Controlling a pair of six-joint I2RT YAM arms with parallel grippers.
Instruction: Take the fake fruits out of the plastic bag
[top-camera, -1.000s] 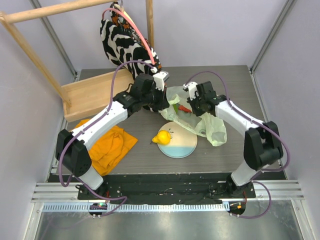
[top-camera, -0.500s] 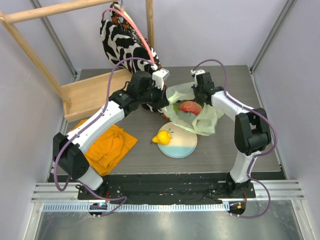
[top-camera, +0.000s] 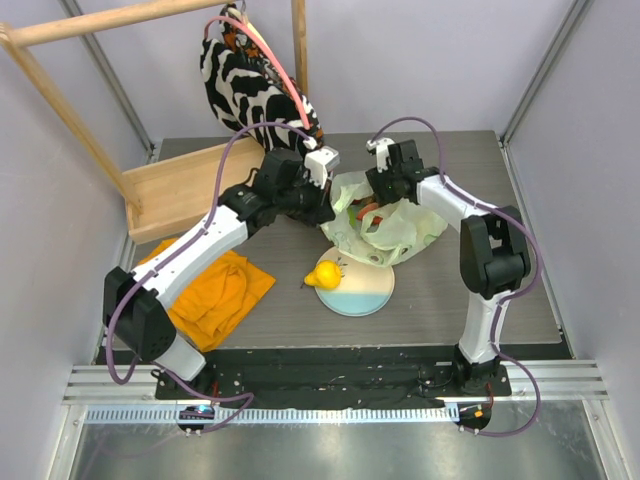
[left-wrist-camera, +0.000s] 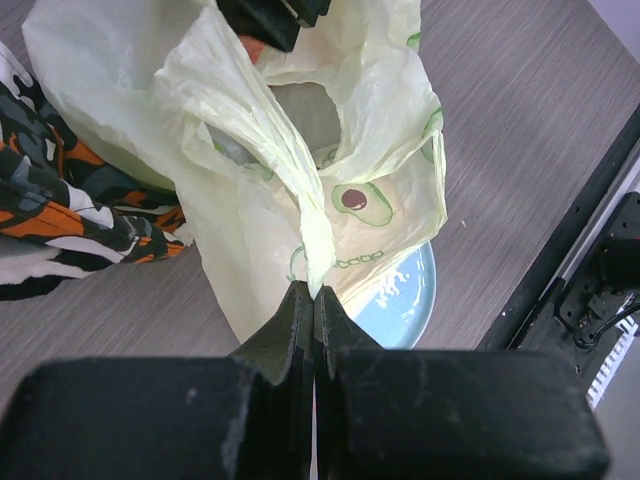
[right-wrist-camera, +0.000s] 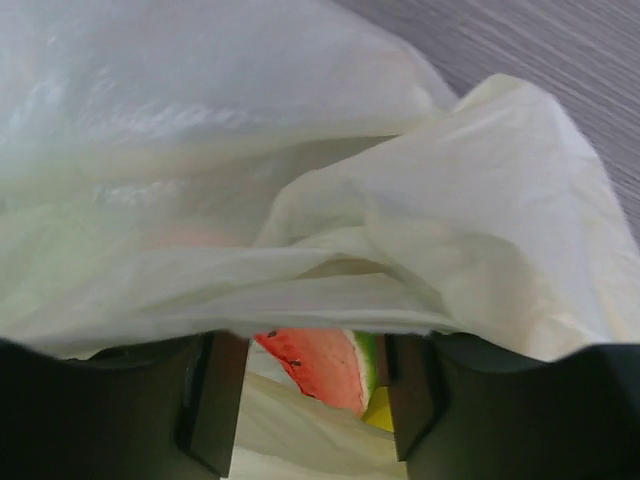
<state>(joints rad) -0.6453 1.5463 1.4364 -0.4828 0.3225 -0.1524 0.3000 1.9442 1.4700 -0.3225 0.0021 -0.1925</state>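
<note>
The left gripper (left-wrist-camera: 313, 292) has its two fingers pressed tight together, pinching a twisted handle of the pale green plastic bag (left-wrist-camera: 385, 190) and holding it up; the bag sits in the middle of the table (top-camera: 450, 290), its near side lying over the far edge of the plate (top-camera: 365, 295); the right gripper (right-wrist-camera: 312, 345) pokes into the bag's mouth with its fingers spread apart; a red watermelon slice (right-wrist-camera: 318, 368) shows between them, inside the bag; I cannot tell if they touch it; a yellow pear (top-camera: 323, 274) sits on the plate.
</note>
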